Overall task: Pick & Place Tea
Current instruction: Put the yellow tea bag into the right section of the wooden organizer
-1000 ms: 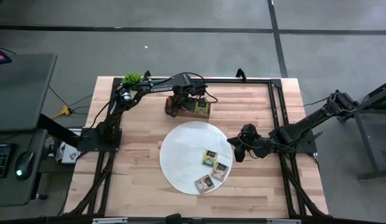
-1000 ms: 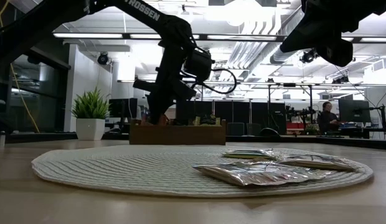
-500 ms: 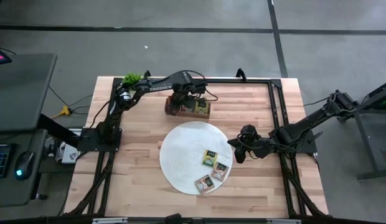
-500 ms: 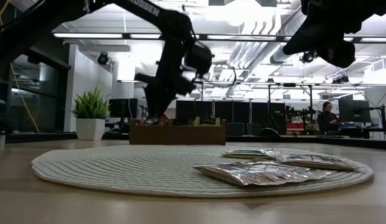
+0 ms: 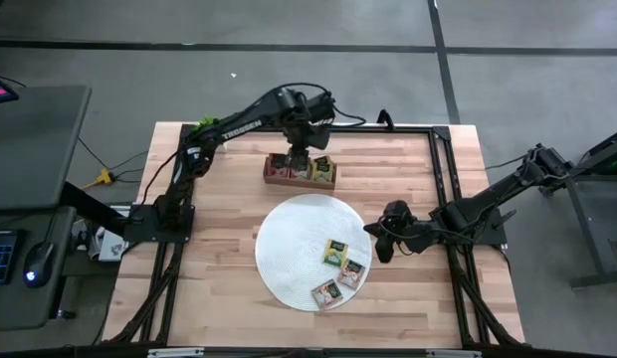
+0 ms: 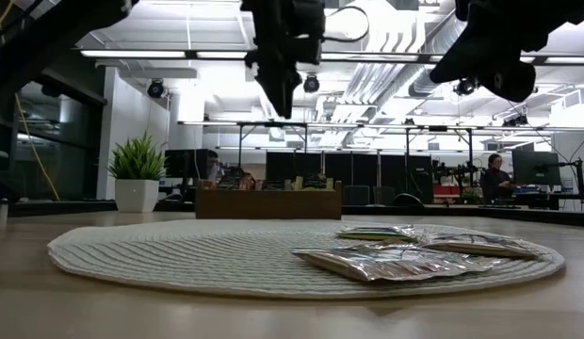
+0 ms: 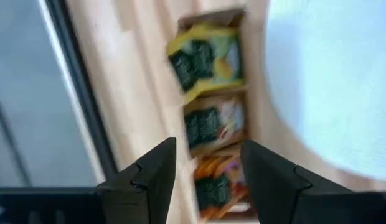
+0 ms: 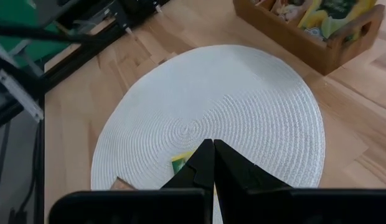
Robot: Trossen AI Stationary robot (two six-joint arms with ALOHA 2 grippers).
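Hovering above the wooden tray (image 5: 301,171) at the far side of the table (image 5: 219,288), my left gripper (image 5: 298,159) hangs with its jaws parted and nothing between them; the wrist view shows only air between my fingers (image 7: 149,180) and the tray's three packed compartments below. Three tea packets (image 5: 338,270) lie flat on the white woven mat (image 5: 289,249), clustered toward its near right part, touching or nearly so. From my left jaws they sit well away, across the mat toward the table's front. My right gripper (image 5: 380,242) waits at the mat's right edge with its jaws clenched on nothing, and it looks clearly nearer to those packets than my left. The packets are square, so I see no long axis to line up with. I judge the next pick means reaching down across the mat.
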